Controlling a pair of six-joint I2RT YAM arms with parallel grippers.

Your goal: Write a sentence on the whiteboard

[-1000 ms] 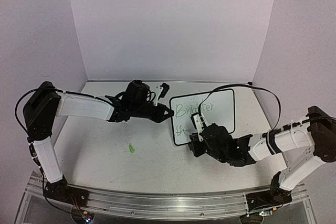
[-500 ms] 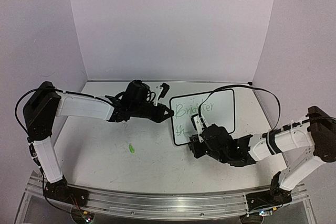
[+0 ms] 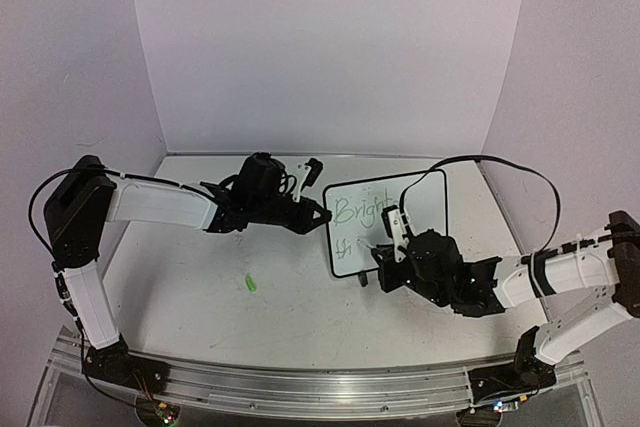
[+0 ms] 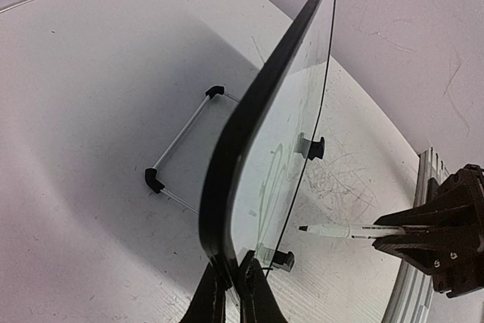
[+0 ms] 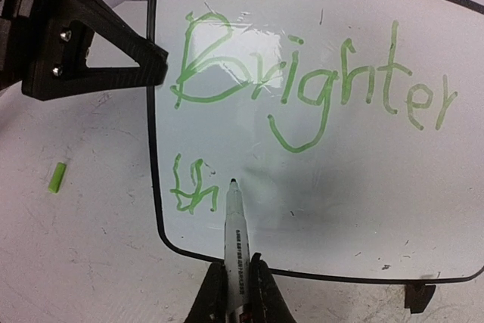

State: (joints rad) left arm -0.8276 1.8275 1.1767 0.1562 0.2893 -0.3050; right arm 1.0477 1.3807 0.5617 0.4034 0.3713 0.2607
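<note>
Mid-sentence at the rig: I hold the whiteboard [image 3: 425, 209] propped at a tilt on its feet, toward the back of the table [image 3: 200, 317] and right of centre. The left gripper [image 4: 233, 281] is pinched tight on the board's upper left edge. The right gripper [image 5: 234, 287] is closed around 1 marker [image 5: 233, 225], with the nib just right of the first strokes of line 2. I cannot say for sure whether the nib is touching the surface.

The sentence [image 5: 310, 88] reads "Brighter" on line 1, and only a few green strokes stand below it, so I judge the writing well short of done. The next move calls for light, even pressure carried rightward while the left grip braces the board.

The count: 1 board, 1 marker, 2 lines of writing, 2 arms, and 1 small green piece [image 3: 249, 284], perhaps the cap, lying apart on the table.
</note>
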